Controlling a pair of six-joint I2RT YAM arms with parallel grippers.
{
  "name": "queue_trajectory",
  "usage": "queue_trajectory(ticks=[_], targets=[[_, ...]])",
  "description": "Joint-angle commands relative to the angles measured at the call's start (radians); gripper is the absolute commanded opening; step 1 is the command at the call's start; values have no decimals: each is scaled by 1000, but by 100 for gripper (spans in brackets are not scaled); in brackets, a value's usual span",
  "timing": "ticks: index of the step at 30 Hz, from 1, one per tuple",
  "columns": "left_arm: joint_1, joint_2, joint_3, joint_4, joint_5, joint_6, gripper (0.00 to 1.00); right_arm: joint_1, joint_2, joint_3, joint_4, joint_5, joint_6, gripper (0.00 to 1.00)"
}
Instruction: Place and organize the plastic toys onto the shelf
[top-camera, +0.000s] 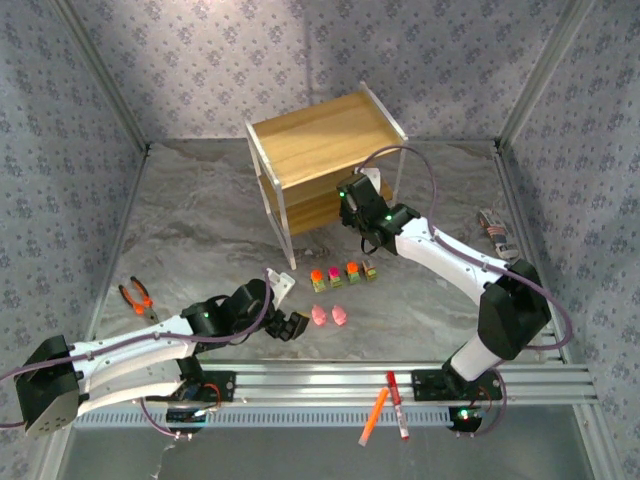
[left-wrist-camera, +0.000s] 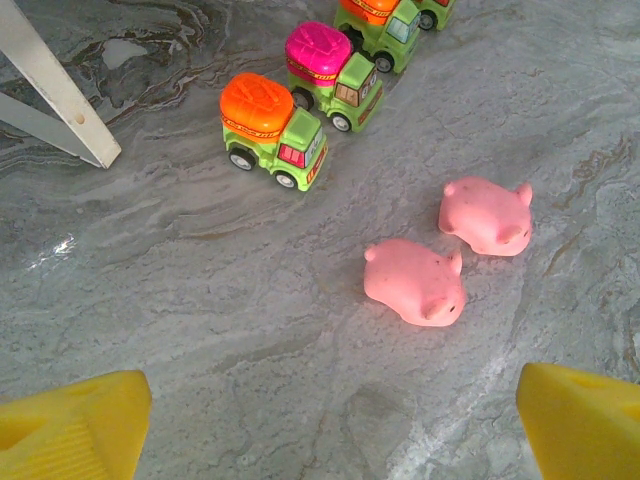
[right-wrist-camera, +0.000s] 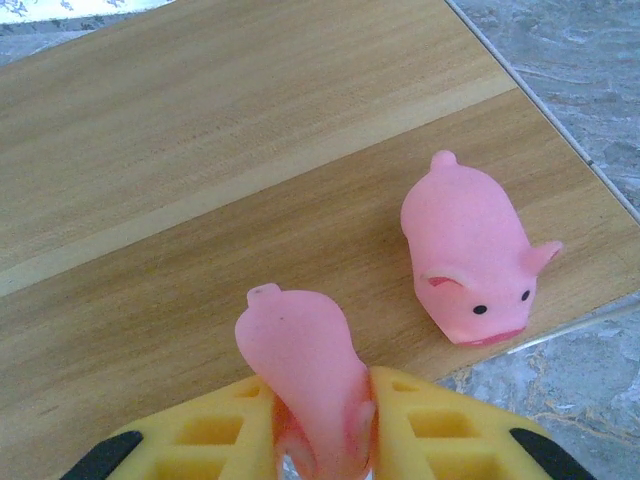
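My right gripper (right-wrist-camera: 320, 425) is clenched on 1 pig (right-wrist-camera: 295, 350) over the shelf (right-wrist-camera: 200, 150), beside another pig (right-wrist-camera: 470, 250) near its edge; a careless drop could knock that one off. My left gripper (left-wrist-camera: 330, 420), jaws released, hovers over 2 pigs (left-wrist-camera: 415, 280) on the table (left-wrist-camera: 150, 330).

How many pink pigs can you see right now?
4: one pig and another pig on the table, a third pig on the shelf board, a fourth pig pinched in the right gripper.

Wide bare shelf board (right-wrist-camera: 180, 130) beside standing pig (right-wrist-camera: 472, 255), open tabletop (left-wrist-camera: 200, 320) before two loose pigs (left-wrist-camera: 415, 282), truck row (left-wrist-camera: 300, 120) behind.
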Motion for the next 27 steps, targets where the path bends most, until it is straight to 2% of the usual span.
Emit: queue_trajectory(ticks=[1, 9, 27], targets=[[-8, 4, 26, 15, -17, 7, 94, -4, -1, 3, 66, 36, 2, 27], [-8, 4, 27, 14, -16, 7, 94, 4, -21, -54, 136, 92, 29, 27], [-8, 4, 29, 11, -21, 8, 94, 7, -21, -153, 254, 96, 11, 29]])
